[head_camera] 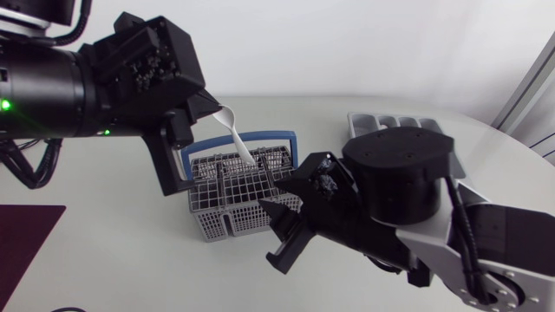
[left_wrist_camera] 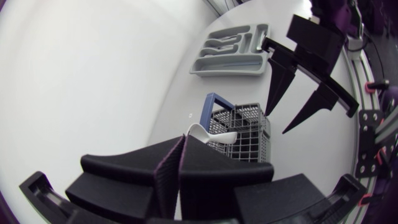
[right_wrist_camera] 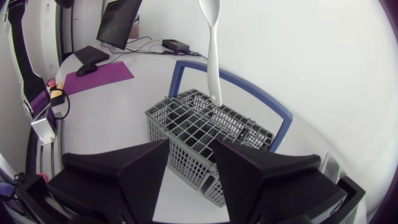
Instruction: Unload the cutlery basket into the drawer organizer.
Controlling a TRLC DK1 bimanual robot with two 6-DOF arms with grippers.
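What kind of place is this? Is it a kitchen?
Probably a robot practice lab, not a kitchen: a left arm and a right arm hang over a white table with a cutlery basket and a drawer organizer. The left hand holds a white spoon.

We find the grey plastic compartmented drawer organizer [head_camera: 386, 121] behind and to the right of the grey mesh cutlery basket with its blue handle [head_camera: 217, 217]; the white plastic spoon [head_camera: 236, 132] hangs just above that basket

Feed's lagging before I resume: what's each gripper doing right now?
Left gripper: shut on the white spoon, held above the basket.
Right gripper: open, holding nothing, at the basket.
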